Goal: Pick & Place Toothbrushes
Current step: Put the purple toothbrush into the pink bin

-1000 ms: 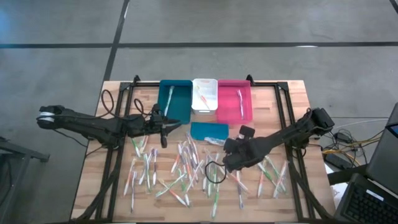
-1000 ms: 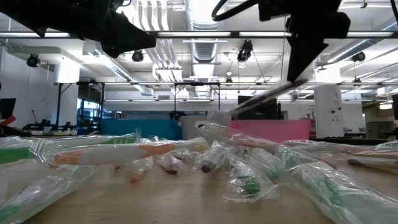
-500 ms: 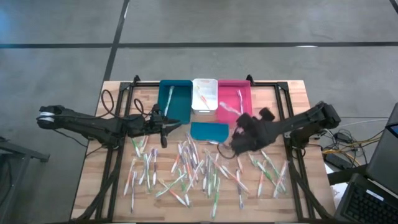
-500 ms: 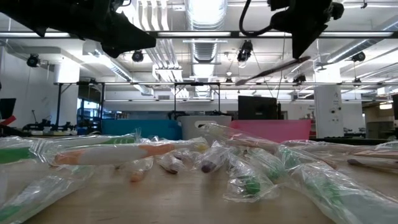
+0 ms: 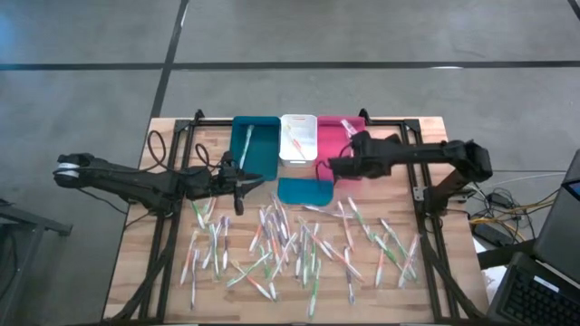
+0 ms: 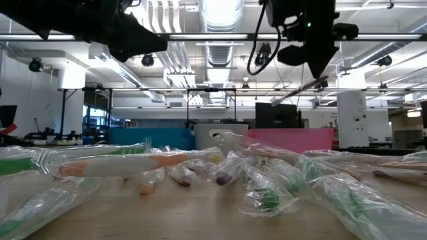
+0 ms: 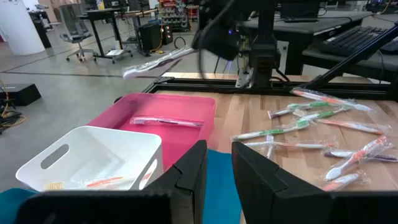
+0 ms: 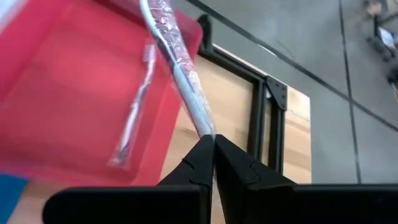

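Clear crinkly wrap covers each of the toothbrushes [image 5: 299, 244], thin white sticks with green, pink or orange accents, dozens of them strewn over the wooden worktop [image 5: 136, 263]. The right gripper [image 8: 210, 147] has its jaws pinched shut on one wrapped toothbrush [image 8: 177, 65], which juts out from the tips above the pink bin [image 5: 343, 145], where one brush already lies. Three bins stand in a row, teal [image 5: 256, 145], white [image 5: 298, 138] and pink, each seemingly holding a single brush, and the left gripper [image 5: 237, 181] waits beside the teal one, jaws slightly apart on nothing.
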Robot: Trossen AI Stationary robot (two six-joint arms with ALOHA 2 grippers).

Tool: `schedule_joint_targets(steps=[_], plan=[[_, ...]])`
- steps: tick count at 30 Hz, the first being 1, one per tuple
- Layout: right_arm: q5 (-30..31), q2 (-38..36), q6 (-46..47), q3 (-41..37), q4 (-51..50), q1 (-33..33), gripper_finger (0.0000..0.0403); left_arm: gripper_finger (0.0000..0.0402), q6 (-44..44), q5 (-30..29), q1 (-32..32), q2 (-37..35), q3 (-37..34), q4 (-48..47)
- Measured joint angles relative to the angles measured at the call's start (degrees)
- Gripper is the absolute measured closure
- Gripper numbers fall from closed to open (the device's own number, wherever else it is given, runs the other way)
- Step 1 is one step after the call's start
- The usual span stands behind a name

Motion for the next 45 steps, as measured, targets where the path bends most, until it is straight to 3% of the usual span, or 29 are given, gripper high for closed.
schedule_joint_targets(steps=[12, 30, 37, 45], plan=[[-2.67, 6.56, -5.36, -0.43, 8.96, -6.27, 0.0394, 0.0321, 0.0, 0.01, 0.0, 0.0, 0.0, -0.19], [-8.87, 17.08, -10.36, -0.61, 14.39, -11.7, 0.0394, 0.0321, 0.0, -0.01, 0.01, 0.0, 0.0, -0.69], [-13.75, 21.02, -14.98, -0.6, 17.84, -13.22, 0.0394, 0.0321, 0.0, -0.01, 0.01, 0.02, -0.02, -0.96], [-14.95, 23.06, -19.03, -0.49, 19.35, -13.26, 0.0394, 0.0321, 0.01, -0.01, 0.01, 0.02, -0.02, -0.94]])
